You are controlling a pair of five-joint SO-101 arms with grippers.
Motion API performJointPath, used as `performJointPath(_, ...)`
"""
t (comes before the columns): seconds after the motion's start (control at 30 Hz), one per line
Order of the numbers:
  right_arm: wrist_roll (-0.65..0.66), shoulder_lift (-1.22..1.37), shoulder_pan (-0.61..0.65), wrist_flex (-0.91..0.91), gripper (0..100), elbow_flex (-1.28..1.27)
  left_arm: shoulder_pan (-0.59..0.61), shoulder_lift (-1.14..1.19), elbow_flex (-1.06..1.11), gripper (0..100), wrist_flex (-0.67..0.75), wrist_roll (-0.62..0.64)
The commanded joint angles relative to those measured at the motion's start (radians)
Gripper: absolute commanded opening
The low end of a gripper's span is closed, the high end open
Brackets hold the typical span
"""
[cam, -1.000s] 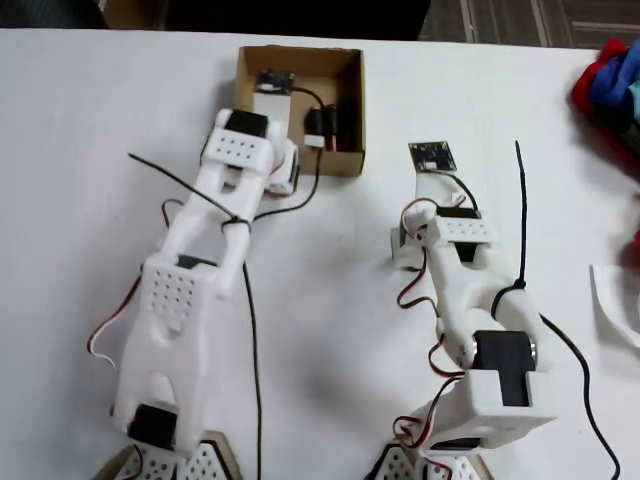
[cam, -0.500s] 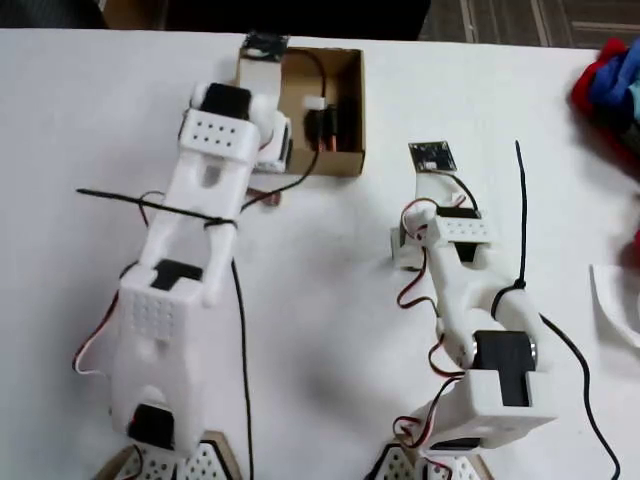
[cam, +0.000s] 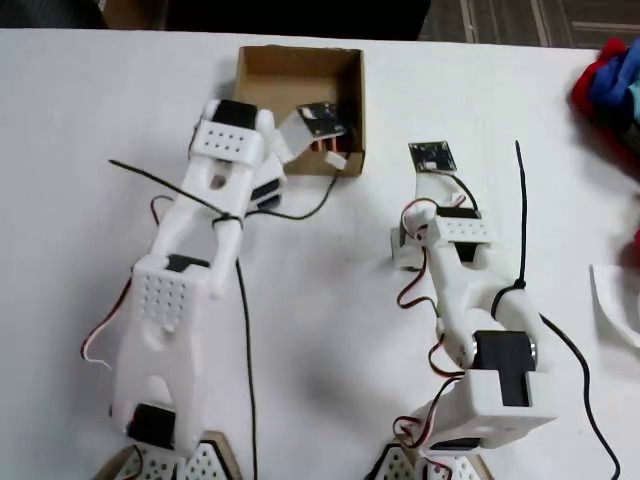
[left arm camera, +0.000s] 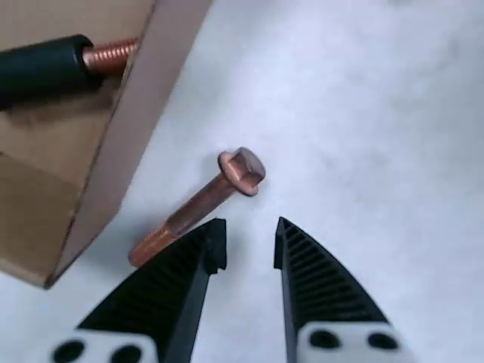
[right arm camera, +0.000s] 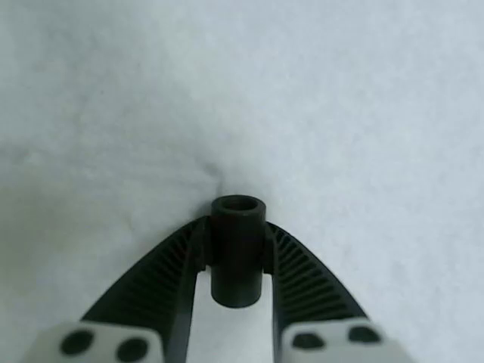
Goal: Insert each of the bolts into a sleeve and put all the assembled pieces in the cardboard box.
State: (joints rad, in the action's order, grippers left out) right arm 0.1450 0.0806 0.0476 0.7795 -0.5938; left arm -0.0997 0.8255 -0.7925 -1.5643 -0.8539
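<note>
A copper bolt (left arm camera: pixel 204 203) lies flat on the white table, just outside a corner of the cardboard box (left arm camera: pixel 128 144). My left gripper (left arm camera: pixel 249 234) hangs open right above the bolt's shank, with nothing between its black fingers. Inside the box lies an assembled piece (left arm camera: pixel 45 64): a black sleeve with a copper thread sticking out of it. In the high view the left arm (cam: pixel 230 150) is at the front edge of the box (cam: pixel 300 70). My right gripper (right arm camera: pixel 238 227) is shut on a black sleeve (right arm camera: pixel 238 249), held open end up over bare table. The right arm (cam: pixel 455 240) is to the right of the box.
Coloured cloth (cam: pixel 610 85) lies at the table's far right edge, with a white curved object (cam: pixel 612 300) below it. Black and red cables trail along both arms. White table stretches between the two arms and left of the box.
The left arm's wrist swung from over the box to its back left corner, then forward and right towards the box's front right corner. The right arm kept still with its sleeve.
</note>
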Motion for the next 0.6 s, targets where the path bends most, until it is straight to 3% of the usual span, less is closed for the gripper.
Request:
performJointPath(0.0,-0.008,-0.050,-0.005,-0.013,2.4,0.029,0.015,-0.011,-0.019,13,0.000,-0.110)
performJointPath(0.2,-0.008,-0.051,-0.005,-0.013,2.4,0.029,0.012,0.017,-0.021,13,0.003,-0.198)
performJointPath(0.57,-0.006,-0.053,-0.005,-0.013,2.4,0.029,-0.008,0.129,-0.021,13,0.100,-0.195)
